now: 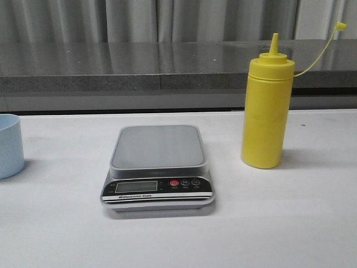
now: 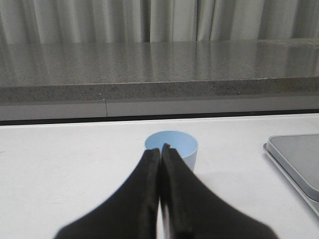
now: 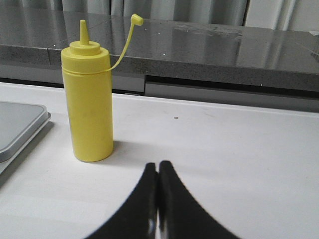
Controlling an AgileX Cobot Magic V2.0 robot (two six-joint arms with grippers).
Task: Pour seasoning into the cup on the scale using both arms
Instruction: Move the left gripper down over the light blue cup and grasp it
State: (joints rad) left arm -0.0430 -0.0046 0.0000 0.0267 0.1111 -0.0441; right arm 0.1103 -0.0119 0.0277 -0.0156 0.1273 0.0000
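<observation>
The yellow seasoning bottle (image 1: 266, 114) stands upright on the white table, right of the scale (image 1: 158, 167), its cap strand hanging open to the right. It also shows in the right wrist view (image 3: 89, 104). The pale blue cup (image 1: 9, 145) stands at the far left edge of the front view, apart from the scale, whose platform is bare. In the left wrist view the cup (image 2: 180, 145) stands just beyond my left gripper (image 2: 160, 148), which is shut and empty. My right gripper (image 3: 157, 165) is shut and empty, short of the bottle and off to its side. Neither gripper shows in the front view.
A grey stone ledge (image 1: 167, 70) with curtains behind it runs along the far edge of the table. The scale's corner shows in the left wrist view (image 2: 294, 162) and in the right wrist view (image 3: 20, 129).
</observation>
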